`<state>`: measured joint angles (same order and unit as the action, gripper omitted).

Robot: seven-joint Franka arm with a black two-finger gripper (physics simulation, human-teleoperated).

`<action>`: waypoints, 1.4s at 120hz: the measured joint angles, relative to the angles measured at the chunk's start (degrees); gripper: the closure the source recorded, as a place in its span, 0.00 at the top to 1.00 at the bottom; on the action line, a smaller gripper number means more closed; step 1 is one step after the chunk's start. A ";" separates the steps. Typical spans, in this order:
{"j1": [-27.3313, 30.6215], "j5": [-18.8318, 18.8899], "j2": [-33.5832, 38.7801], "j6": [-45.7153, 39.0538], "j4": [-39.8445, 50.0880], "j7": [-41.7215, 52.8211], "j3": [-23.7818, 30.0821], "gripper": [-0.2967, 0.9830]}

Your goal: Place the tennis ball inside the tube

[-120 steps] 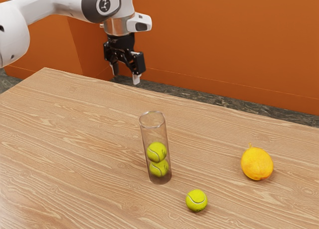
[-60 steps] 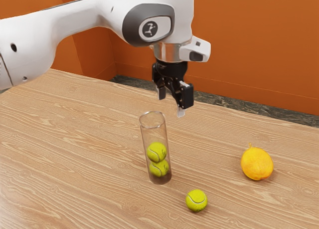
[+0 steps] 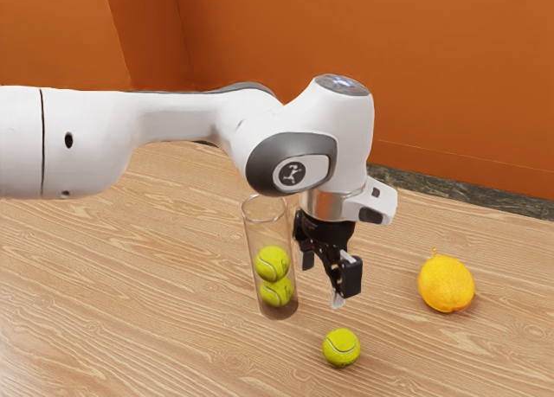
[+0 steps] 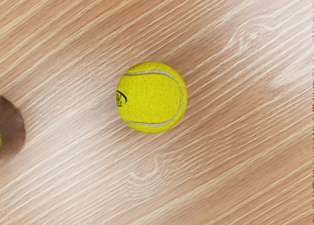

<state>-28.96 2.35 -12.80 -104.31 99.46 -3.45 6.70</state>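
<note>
The black gripper (image 3: 322, 284) points down in the exterior view, its fingers spread apart with nothing between them. It hangs above the table, over and slightly behind the loose tennis ball (image 3: 341, 348). To the exterior view's left of the gripper stands the clear tube (image 3: 255, 241), upright, holding two stacked tennis balls (image 3: 273, 265). In the wrist view the loose ball (image 4: 152, 97) lies on bare wood near the middle, and part of the tube's dark base (image 4: 12, 128) shows at the edge.
A yellow lemon-like fruit (image 3: 446, 284) lies on the wooden table (image 3: 130, 302), toward the exterior view's right from the gripper. An orange wall (image 3: 459, 86) rises beyond the table's far edge.
My arm has swung from beyond the table's far edge over the table and down, bringing the open gripper beside the tube and above the loose ball. The balls, tube and fruit have not moved.
</note>
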 joint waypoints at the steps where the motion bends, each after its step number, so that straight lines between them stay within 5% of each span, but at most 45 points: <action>1: -0.04 -0.10 -0.11 -0.34 0.25 -0.03 0.00 0.77; 65: -1.35 -3.42 -3.46 -25.52 14.75 0.26 -0.05 0.77; 168: -1.28 -3.28 -15.60 -22.97 5.07 7.17 -3.89 0.77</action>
<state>-30.24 -0.93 -28.40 -127.29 104.53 3.72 2.81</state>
